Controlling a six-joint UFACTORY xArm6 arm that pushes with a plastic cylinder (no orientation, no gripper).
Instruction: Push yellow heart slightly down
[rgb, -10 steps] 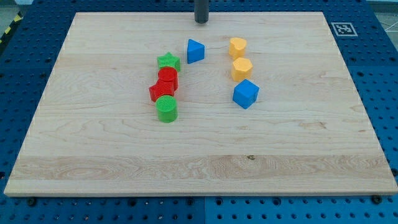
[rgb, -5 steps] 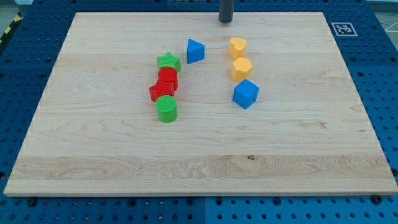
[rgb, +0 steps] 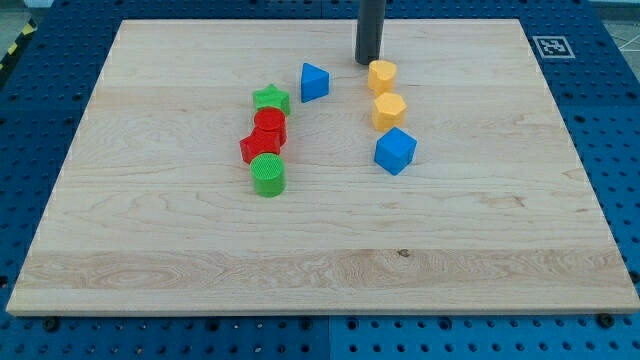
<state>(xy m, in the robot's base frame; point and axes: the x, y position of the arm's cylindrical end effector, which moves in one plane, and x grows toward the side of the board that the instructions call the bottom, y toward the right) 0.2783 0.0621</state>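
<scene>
The yellow heart (rgb: 381, 75) lies near the view's top, right of centre. My tip (rgb: 368, 62) stands just above it and slightly to its left, very close to its upper edge; I cannot tell if they touch. A yellow hexagon (rgb: 388, 109) lies right below the heart, and a blue cube (rgb: 395, 150) lies below that.
A blue triangle (rgb: 314, 81) lies left of the heart. Further left, a green star (rgb: 270, 98), a red cylinder (rgb: 270, 124), another red block (rgb: 259, 146) and a green cylinder (rgb: 268, 174) form a tight column. The wooden board (rgb: 150, 250) ends at blue perforated table.
My tip has moved right along the board's top edge and then down, from above the blue triangle to just above the yellow heart. No block has moved.
</scene>
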